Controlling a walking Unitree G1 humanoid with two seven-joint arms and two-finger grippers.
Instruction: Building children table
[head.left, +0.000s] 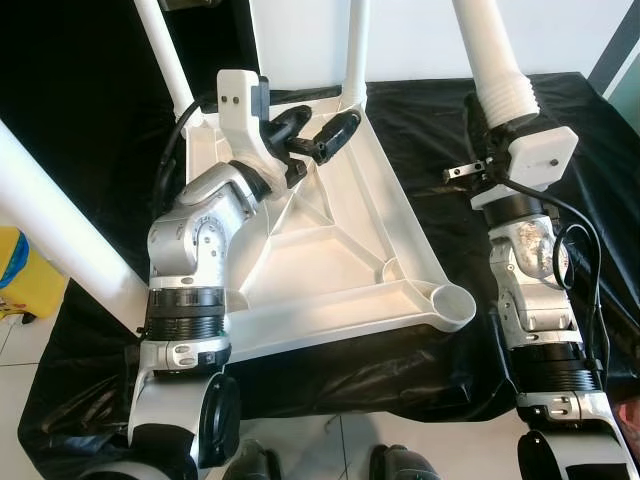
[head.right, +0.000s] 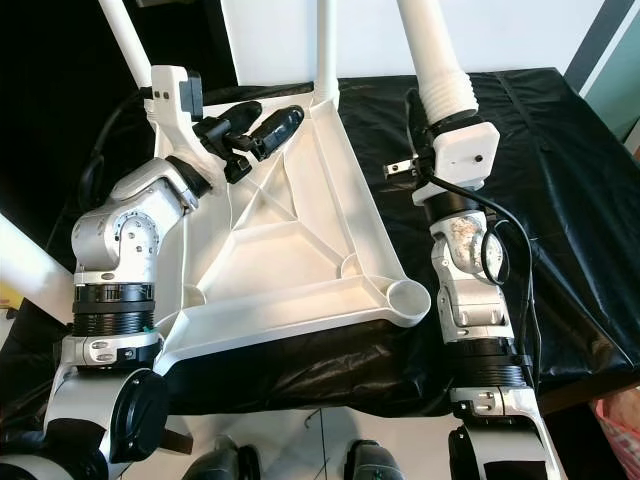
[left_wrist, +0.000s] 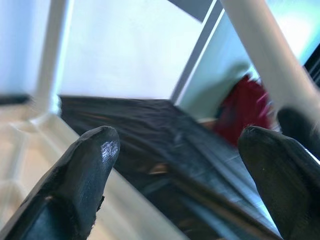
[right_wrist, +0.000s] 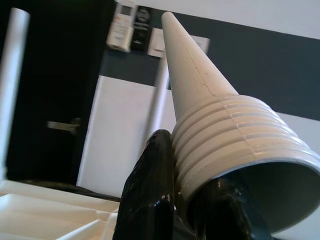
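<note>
A white plastic table top (head.left: 330, 250) lies upside down on a surface covered in black cloth (head.left: 440, 130). White legs stand up from its far corners (head.left: 358, 50) and its left corner (head.left: 60, 220). The near right corner socket (head.left: 452, 302) holds no leg. My left gripper (head.left: 318, 135) hovers open over the far part of the ribbed underside, with nothing between its fingers (left_wrist: 85, 170). To the right of the top, my right gripper (head.left: 492, 128) is shut on the threaded end of a loose white leg (head.left: 490, 50), held upright with its narrow tip pointing up (right_wrist: 200, 100).
The black cloth stretches right of the table top and hangs over the near edge. A yellow object (head.left: 20, 270) sits on the floor at the left and something red (head.left: 630, 415) at the lower right. A white wall and a dark doorway stand behind.
</note>
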